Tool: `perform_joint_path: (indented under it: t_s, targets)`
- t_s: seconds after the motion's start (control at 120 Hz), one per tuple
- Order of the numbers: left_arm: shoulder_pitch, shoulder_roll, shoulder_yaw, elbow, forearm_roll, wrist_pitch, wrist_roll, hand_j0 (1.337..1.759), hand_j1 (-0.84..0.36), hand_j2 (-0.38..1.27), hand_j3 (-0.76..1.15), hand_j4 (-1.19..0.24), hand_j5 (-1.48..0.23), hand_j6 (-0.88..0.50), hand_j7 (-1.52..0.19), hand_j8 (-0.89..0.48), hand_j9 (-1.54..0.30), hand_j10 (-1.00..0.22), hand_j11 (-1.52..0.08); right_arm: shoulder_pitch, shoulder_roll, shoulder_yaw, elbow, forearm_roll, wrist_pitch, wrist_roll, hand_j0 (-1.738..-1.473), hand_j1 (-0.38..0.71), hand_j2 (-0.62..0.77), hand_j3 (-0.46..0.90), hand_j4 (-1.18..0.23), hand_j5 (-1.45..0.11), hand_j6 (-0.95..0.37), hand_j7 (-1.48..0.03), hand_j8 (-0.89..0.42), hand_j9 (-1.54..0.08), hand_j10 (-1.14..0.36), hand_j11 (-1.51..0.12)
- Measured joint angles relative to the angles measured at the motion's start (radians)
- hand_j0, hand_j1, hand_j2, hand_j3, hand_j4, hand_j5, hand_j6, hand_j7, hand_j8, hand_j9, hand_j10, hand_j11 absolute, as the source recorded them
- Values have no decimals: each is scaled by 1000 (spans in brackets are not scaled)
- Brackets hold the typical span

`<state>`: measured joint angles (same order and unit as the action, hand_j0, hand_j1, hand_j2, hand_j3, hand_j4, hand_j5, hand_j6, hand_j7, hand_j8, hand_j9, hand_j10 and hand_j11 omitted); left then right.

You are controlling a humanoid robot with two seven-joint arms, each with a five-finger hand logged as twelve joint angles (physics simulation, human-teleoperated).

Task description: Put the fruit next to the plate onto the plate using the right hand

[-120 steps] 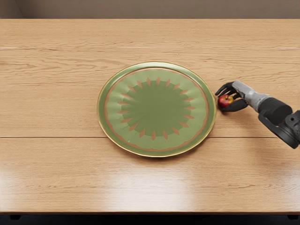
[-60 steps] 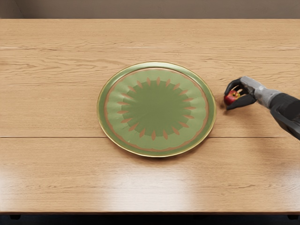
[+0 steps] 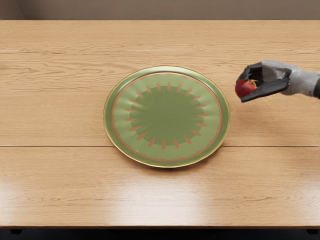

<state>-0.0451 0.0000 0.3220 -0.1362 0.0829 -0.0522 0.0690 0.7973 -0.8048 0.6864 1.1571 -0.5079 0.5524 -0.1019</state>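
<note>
Fruit [image 3: 244, 88] shows red in the head view, held in the right hand [image 3: 264, 80] with fingers curled around it; it is just right of the plate [image 3: 167, 116] and looks lifted off the table [image 3: 75, 190]; nothing lies on the plate. Move the hand left, slow and level, until the fruit is over the green middle; go low before letting go, so it cannot roll off.
</note>
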Motion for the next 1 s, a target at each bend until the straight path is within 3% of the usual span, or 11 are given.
perform_joint_path:
  t_s: [0.258,0.617,0.792,1.0]
  targets:
    - [-1,0,0,0,0,0,0,1658,55,49,0,-245,-318,-245,-318,-245,-318,-245,-318,8,124,31,32,14,57,-1,-1646,246,189,0,-842,-1195,-423,-1132,-333,-1167,-542,-1168]
    - [-1,0,0,0,0,0,0,1658,55,49,0,-245,-318,-245,-318,-245,-318,-245,-318,72,322,-3,74,-353,-64,-18,-1648,214,167,1,-831,-1223,-448,-1134,-333,-1199,-564,-1208]
    - [-1,0,0,0,0,0,0,1658,55,49,0,-245,-318,-245,-318,-245,-318,-245,-318,154,363,-122,84,-416,-162,-39,-1649,248,215,1,-823,-1240,-427,-1134,-304,-1215,-540,-1231]
    - [0,0,0,0,0,0,0,1658,55,49,0,-245,-318,-245,-318,-245,-318,-245,-318,176,375,-163,85,-425,-207,-54,-1648,268,227,0,-824,-1235,-408,-1134,-288,-1215,-510,-1243]
